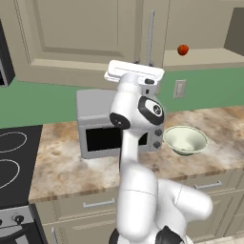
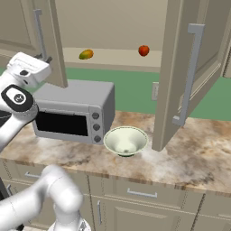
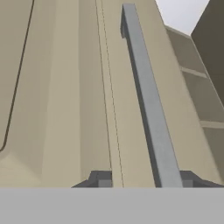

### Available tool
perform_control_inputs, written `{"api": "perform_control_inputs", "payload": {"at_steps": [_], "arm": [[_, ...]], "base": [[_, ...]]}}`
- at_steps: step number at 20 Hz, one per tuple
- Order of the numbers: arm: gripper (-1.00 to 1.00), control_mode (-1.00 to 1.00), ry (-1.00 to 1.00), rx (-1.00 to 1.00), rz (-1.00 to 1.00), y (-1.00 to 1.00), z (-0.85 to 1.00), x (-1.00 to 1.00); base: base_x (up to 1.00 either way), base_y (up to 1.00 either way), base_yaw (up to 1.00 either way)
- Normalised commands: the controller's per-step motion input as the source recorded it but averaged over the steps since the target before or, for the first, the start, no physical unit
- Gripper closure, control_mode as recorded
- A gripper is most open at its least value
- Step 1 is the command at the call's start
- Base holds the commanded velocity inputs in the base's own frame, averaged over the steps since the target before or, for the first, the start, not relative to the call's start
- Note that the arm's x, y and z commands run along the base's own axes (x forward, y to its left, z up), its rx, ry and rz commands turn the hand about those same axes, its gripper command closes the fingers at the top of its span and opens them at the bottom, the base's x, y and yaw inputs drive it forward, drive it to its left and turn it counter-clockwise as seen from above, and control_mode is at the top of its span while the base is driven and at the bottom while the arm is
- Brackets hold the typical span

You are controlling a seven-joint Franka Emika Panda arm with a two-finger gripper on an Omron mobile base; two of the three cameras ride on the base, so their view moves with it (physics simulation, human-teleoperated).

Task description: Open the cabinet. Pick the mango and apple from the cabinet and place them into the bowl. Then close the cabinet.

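Gripper (image 3: 142, 181) is seen at the lower end of the left door's silver bar handle (image 3: 146, 96); the two finger tips are set apart, one to each side near the bar's foot, and whether they are clamped on the bar or just beside it cannot be told. Handle's long axis runs vertical, straight up and away along the hand's line of sight. Left door (image 2: 49, 40) is judged partly swung out, right door (image 2: 180, 67) swung wide open, so the cabinet (image 2: 113, 27) interior is exposed. On the shelf the mango (image 2: 85, 54) is seen lying toward the left, the apple (image 2: 143, 50) toward the right, well apart; both lie up and to the right of the hand, mango nearer. Bowl (image 2: 126, 140) is on the counter (image 2: 194, 153) just beside the grey microwave (image 2: 72, 113), below the shelf, nothing inside it. Opening is judged almost done; fruit not yet picked
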Motion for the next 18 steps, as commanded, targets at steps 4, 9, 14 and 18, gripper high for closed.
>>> {"api": "perform_control_inputs", "payload": {"at_steps": [4,9,14,18], "arm": [[1.00,-1.00,-0.06,0.01,-0.19,1.00,0.36,-0.28],[1.00,-1.00,0.00,0.01,-0.18,1.00,0.41,-0.34],[-1.00,-1.00,0.00,0.01,-0.17,1.00,0.49,-0.42],[-1.00,-1.00,0.00,0.00,-0.12,0.80,0.54,-0.98]], "base": [[0.00,0.00,0.00],[0.00,0.00,0.00],[0.00,0.00,0.00],[0.00,0.00,0.00]]}}
